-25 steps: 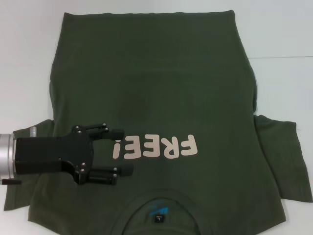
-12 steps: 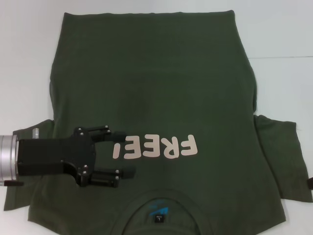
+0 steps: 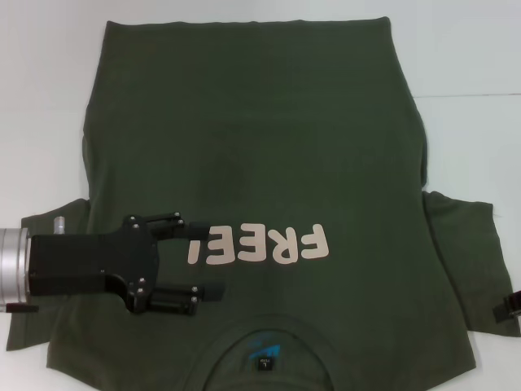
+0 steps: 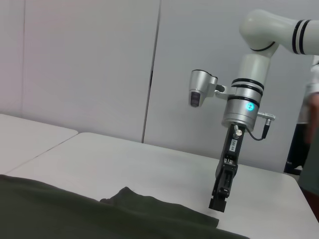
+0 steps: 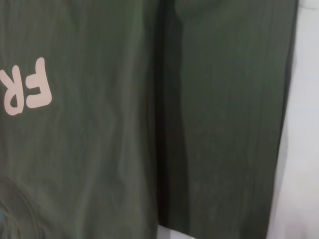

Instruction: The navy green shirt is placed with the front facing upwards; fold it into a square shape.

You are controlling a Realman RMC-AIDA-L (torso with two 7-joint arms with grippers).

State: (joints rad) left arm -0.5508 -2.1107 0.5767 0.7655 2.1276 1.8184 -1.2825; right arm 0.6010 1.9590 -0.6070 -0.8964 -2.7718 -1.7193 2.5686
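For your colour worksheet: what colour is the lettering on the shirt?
Pale pink lettering on the shirt, clearest in the head view.

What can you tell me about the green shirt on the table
The navy green shirt is dark olive cotton-looking fabric lying flat, front up, with pale pink FREE! lettering, collar and blue label nearest the robot. Both short sleeves spread sideways on the white table. The open left gripper hovers over its chest; it is not touching the shirt.

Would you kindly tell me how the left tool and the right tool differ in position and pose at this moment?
The left tool sits well over the navy green shirt, beside the pink lettering; the right tool is out by the right sleeve's outer edge. The left tool reaches in sideways with its fingers spread; the right tool points down at a slant. Both are black.
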